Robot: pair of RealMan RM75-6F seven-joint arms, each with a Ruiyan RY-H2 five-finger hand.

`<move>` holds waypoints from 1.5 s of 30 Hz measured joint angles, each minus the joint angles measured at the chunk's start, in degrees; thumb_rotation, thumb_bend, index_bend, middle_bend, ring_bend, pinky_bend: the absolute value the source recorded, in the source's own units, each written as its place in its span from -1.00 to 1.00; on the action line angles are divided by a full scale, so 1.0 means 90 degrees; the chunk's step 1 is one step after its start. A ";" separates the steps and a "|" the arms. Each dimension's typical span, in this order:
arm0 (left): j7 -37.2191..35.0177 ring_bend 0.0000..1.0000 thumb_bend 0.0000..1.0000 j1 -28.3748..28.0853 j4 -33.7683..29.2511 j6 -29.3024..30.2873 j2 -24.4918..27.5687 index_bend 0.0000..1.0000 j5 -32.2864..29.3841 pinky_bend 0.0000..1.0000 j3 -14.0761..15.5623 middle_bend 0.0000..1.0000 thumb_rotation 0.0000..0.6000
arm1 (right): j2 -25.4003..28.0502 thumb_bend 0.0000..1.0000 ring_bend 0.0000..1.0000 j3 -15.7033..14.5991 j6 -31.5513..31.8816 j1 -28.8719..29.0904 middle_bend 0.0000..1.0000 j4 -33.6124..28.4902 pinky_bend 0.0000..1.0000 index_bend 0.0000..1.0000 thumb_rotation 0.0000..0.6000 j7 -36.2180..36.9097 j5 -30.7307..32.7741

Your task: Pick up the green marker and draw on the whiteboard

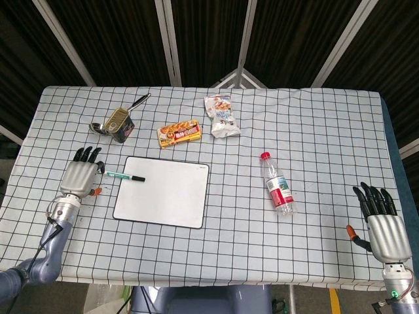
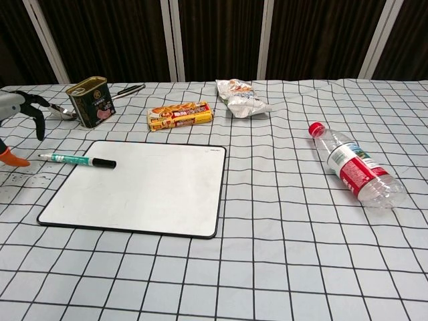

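One green marker (image 1: 125, 176) lies half on the whiteboard (image 1: 163, 191), across its left edge. Its long axis runs from 9 to 3 o'clock, the black cap over the board and the tail end on the checked cloth (image 1: 314, 144). The left hand (image 1: 79, 176) hangs just beside this tail end, at 9 o'clock from the marker, fingers spread and holding nothing. So the marker is at 3 o'clock from that hand, and I judge this hand must take it. The right hand (image 1: 382, 226) is well apart, near the table's right edge, also released and empty. A lying bottle (image 1: 277, 184) is between it and the board.
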 measured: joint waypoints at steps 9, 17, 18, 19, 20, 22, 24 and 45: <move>0.0350 -1.00 -0.24 -0.0532 0.0655 -0.0283 -0.0656 -0.10 -0.0421 -0.90 -0.0111 -0.87 1.00 | 0.0009 -0.38 -1.00 0.0001 -0.0019 0.0006 -1.00 -0.0007 -1.00 -1.00 1.00 0.0056 0.0013; 0.0530 -1.00 -0.20 -0.0799 0.1080 -0.0430 -0.1041 -0.08 -0.0593 -0.90 -0.0062 -0.87 1.00 | 0.0020 -0.38 -1.00 -0.0001 -0.0015 0.0002 -1.00 -0.0011 -1.00 -1.00 1.00 0.0094 0.0012; 0.0539 -1.00 -0.20 -0.0829 0.1152 -0.0450 -0.1089 -0.08 -0.0623 -0.90 -0.0057 -0.86 1.00 | 0.0021 -0.38 -1.00 0.0001 -0.0011 0.0000 -1.00 -0.0012 -1.00 -1.00 1.00 0.0099 0.0015; 0.0544 -1.00 -0.19 -0.0851 0.1207 -0.0465 -0.1124 -0.08 -0.0645 -0.90 -0.0055 -0.86 1.00 | 0.0021 -0.38 -1.00 0.0004 -0.0008 0.0000 -1.00 -0.0014 -1.00 -1.00 1.00 0.0102 0.0017; 0.0548 -1.00 -0.18 -0.0873 0.1262 -0.0481 -0.1159 -0.07 -0.0664 -0.90 -0.0052 -0.86 1.00 | 0.0020 -0.38 -1.00 0.0006 -0.0005 -0.0001 -1.00 -0.0015 -1.00 -1.00 1.00 0.0107 0.0019; 0.0558 -1.00 -0.17 -0.0922 0.1374 -0.0520 -0.1234 -0.07 -0.0702 -0.90 -0.0045 -0.86 1.00 | 0.0019 -0.38 -1.00 0.0010 0.0001 -0.0003 -1.00 -0.0015 -1.00 -1.00 1.00 0.0114 0.0023; 0.0567 -1.00 -0.17 -0.0965 0.1477 -0.0558 -0.1307 -0.06 -0.0735 -0.90 -0.0036 -0.86 1.00 | 0.0017 -0.38 -1.00 0.0022 0.0014 -0.0005 -1.00 -0.0012 -1.00 -1.00 1.00 0.0126 0.0031; -0.0264 -0.98 -0.02 -0.0918 0.1508 -0.0247 -0.1394 0.41 -0.0369 -0.88 0.0041 -0.68 1.00 | 0.0010 -0.38 -1.00 0.0041 0.0047 -0.0025 -1.00 -0.0018 -1.00 -1.00 1.00 0.0168 0.0066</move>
